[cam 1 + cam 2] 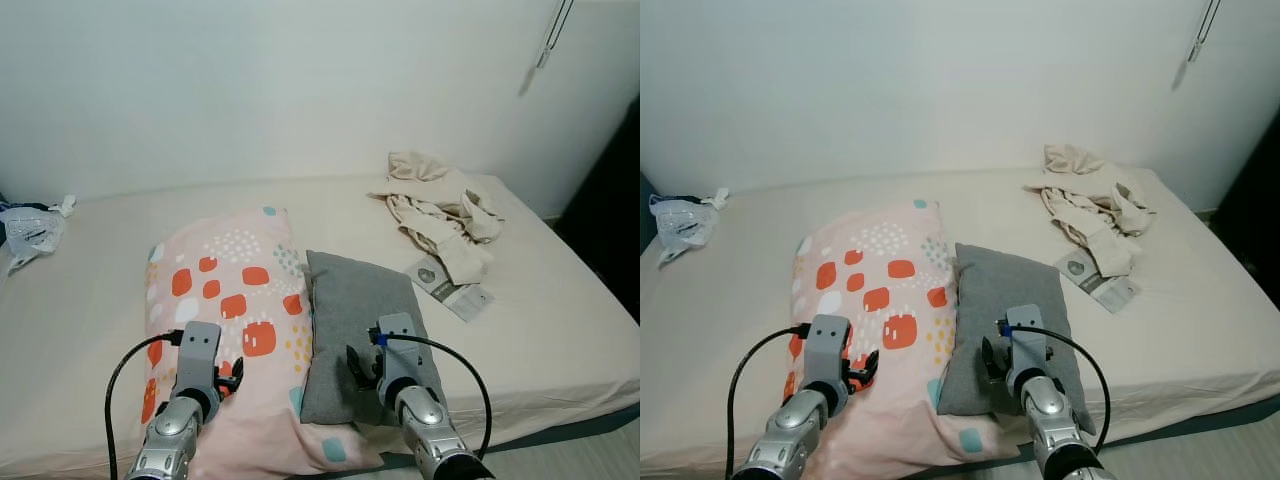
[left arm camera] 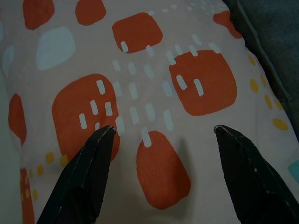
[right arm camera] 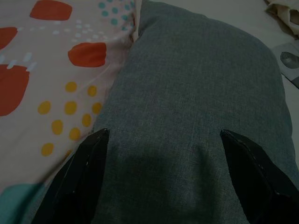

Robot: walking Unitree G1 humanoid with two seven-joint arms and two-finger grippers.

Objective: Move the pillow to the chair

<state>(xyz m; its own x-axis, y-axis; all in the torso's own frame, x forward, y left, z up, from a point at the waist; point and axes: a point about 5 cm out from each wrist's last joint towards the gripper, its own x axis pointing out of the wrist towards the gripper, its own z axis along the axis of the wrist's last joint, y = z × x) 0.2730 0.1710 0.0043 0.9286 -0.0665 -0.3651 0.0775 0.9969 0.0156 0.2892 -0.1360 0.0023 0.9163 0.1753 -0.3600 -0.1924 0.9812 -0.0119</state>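
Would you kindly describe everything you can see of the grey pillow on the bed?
The grey pillow is a plain rectangle of woven-looking cloth with a seamed edge, lying flat near the front of the bed. Its long left side presses against the larger patterned pillow. The right end effector, fingers spread, hovers over its near end. A leaflet lies right up against its right edge.

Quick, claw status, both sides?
Left claw: open, empty, over the patterned pillow.
Right claw: open, empty, over the grey pillow.
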